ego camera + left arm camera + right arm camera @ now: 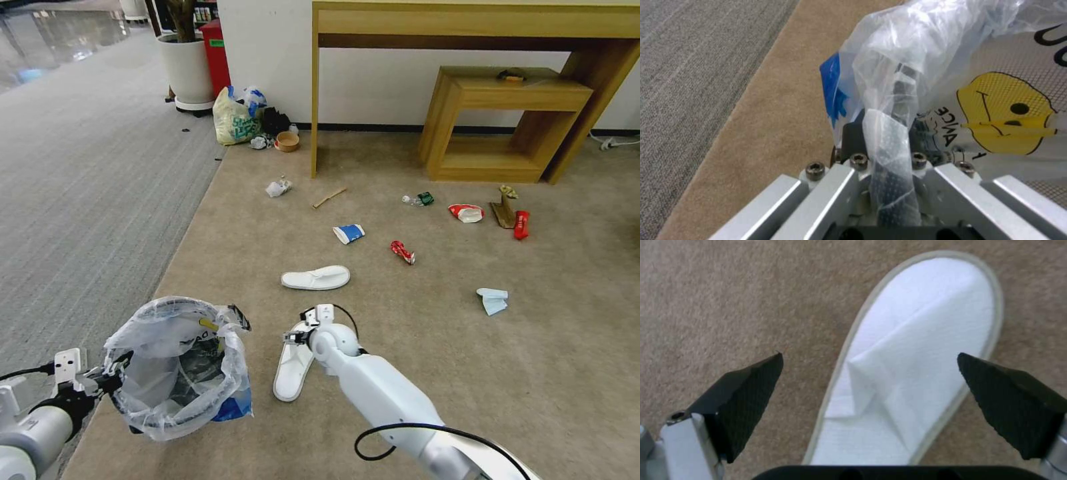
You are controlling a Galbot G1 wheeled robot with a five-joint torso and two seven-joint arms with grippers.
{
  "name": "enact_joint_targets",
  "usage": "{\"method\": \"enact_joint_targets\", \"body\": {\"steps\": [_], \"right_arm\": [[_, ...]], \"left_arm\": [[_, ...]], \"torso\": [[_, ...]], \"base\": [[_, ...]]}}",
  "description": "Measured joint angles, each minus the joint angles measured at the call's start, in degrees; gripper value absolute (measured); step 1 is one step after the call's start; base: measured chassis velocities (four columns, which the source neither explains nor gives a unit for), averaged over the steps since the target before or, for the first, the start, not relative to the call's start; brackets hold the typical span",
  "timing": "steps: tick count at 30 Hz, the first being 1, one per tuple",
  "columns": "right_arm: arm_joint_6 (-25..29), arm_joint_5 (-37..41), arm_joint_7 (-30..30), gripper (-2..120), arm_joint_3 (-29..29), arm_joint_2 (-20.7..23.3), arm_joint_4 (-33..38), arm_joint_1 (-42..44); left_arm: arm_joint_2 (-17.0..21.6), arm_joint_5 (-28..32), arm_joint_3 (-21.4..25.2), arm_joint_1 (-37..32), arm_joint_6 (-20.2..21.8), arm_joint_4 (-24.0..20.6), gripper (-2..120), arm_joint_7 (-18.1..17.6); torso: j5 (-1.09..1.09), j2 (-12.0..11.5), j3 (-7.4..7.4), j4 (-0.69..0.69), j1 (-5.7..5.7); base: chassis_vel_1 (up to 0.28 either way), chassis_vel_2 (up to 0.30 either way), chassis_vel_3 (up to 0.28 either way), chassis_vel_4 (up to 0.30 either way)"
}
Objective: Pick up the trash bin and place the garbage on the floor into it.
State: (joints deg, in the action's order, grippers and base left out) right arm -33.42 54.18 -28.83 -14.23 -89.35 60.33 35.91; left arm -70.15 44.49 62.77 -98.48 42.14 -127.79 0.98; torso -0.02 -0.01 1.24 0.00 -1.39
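A beige carpeted floor (413,373) fills most of the head view, meeting a grey ribbed carpet (80,187) along a diagonal seam on the robot's left. The left tool (110,380), low at the left, is clamped on the rim of the trash bin (180,367), a small black bin lined with a crinkly whitish bag, which sits right over that seam. In the left wrist view the bag plastic (889,133) is pinched between the tool's two fingers.

The right tool (297,335) hangs just over a white slipper (293,370) lying close beside the bin; its fingers (746,393) stand wide apart on either side of the slipper's width, not touching it.

Beyond it, litter is spread over the floor with bare carpet between the pieces: a second slipper (315,277), a blue-white paper cup (349,233), a crushed red can (402,252), a pale-blue face mask (493,300), a wooden stick (329,197), a crumpled white scrap (278,188), a plastic bottle (417,199), a red-white bowl (466,213), a piece of cardboard (503,212) and a red wrapper (521,225).

At the far edge, against the wall, stand a tall wooden surface (467,27) and a lower wooden shelf unit (507,127). To the left of them sit a yellowish shopping bag (233,120) and a white planter (187,70).
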Motion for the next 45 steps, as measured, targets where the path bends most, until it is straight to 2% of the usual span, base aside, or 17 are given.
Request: {"method": "enact_joint_targets", "body": {"steps": [6,7,8,10,11,13,24,26,27,30,34,38,40,42,45], "right_arm": [[-0.38,0.28,-1.24,99,-0.1,-1.5,-2.0,-0.9],[-0.59,0.64,-1.61,92,0.01,-1.66,-2.3,-0.98],[-0.66,0.69,-1.67,92,0.03,-1.66,-2.37,-0.99],[-0.81,0.92,-1.75,81,0.23,-1.66,-2.77,-0.95],[-0.81,0.92,-1.75,81,0.23,-1.66,-2.77,-0.95],[-0.99,1.46,-2.02,72,0.5,-1.67,-3.04,-0.81],[-0.83,1.9,-2.15,61,1.53,-1.59,-4.22,-0.76],[-0.69,1.88,-1.98,53,1.63,-1.77,-4.61,-0.83],[-0.69,1.88,-1.98,53,1.63,-1.77,-4.61,-0.83],[-0.29,1.64,-1.63,40,1.61,-1.83,-4.86,-0.85],[-0.02,1.44,-1.56,34,1.58,-1.87,-4.97,-0.85],[0.28,1.18,-1.55,15,1.53,-1.78,-4.98,-0.78],[0.35,1.12,-1.56,12,1.53,-1.73,-4.98,-0.71],[0.57,0.93,-1.56,3,1.54,-1.61,-4.98,-0.55],[0.78,0.8,-1.56,0,1.57,-1.54,-4.93,-0.45]], "left_arm": [[0.12,-0.01,0.0,0.25,0.0,0.32,0,0.02],[0.12,-0.01,0.0,0.3,0.0,0.42,0,0.04],[0.11,-0.01,0.01,0.31,0.0,0.46,0,0.04],[0.04,-0.01,-0.08,0.35,0.0,0.61,0,0.06],[0.04,-0.01,-0.08,0.35,0.0,0.61,0,0.06],[0.03,-0.02,-0.19,0.36,0.0,0.68,0,0.09],[-0.28,-0.26,-0.34,0.34,0.0,1.03,0,0.26],[-0.28,-0.27,-0.38,0.32,0.0,1.1,0,0.29],[-0.28,-0.27,-0.38,0.32,0.0,1.1,0,0.29],[-0.26,-0.26,-0.47,0.34,-0.01,1.23,0,0.31],[-0.23,-0.25,-0.51,0.34,0.0,1.23,0,0.31],[-0.15,-0.25,-0.58,0.32,0.0,1.23,0,0.31],[-0.11,-0.25,-0.6,0.31,0.0,1.23,0,0.32],[-0.02,-0.24,-0.62,0.31,0.0,1.26,0,0.33],[0.03,-0.23,-0.64,0.31,0.0,1.28,0,0.35]], "torso": [[0.0,0.0,0.0,0.0,0.0],[0.0,0.0,0.0,0.0,0.0],[0.0,0.0,0.0,0.0,0.0],[0.0,0.0,0.0,0.0,0.0],[0.0,0.0,0.0,0.0,0.0],[0.0,0.0,0.0,-0.01,0.0],[0.0,0.0,0.0,-0.01,0.0],[0.0,0.0,0.0,0.0,0.0],[0.0,0.0,0.0,0.0,0.0],[0.0,0.0,0.0,-0.01,0.0],[0.0,0.0,0.0,0.0,0.0],[0.0,0.0,0.0,-0.01,0.01],[0.0,0.0,0.0,-0.01,0.0],[0.0,0.0,0.0,-0.01,0.01],[0.0,0.0,0.0,-0.01,0.01]], "base": [[0.0,0.0,0.0,0.0],[0.0,0.0,0.0,0.0],[0.0,0.0,0.0,0.0],[0.0,0.0,0.0,0.0],[0.0,0.0,0.0,0.0],[0.0,0.0,0.0,0.0],[0.0,0.0,0.0,0.0],[0.0,0.0,0.0,0.0],[0.0,0.0,0.0,0.0],[0.0,0.0,0.0,0.0],[0.0,0.0,0.0,0.0],[0.0,0.0,0.0,0.0],[0.0,0.0,0.0,0.0],[0.0,0.0,0.0,0.0],[0.0,0.0,0.0,0.0]]}}
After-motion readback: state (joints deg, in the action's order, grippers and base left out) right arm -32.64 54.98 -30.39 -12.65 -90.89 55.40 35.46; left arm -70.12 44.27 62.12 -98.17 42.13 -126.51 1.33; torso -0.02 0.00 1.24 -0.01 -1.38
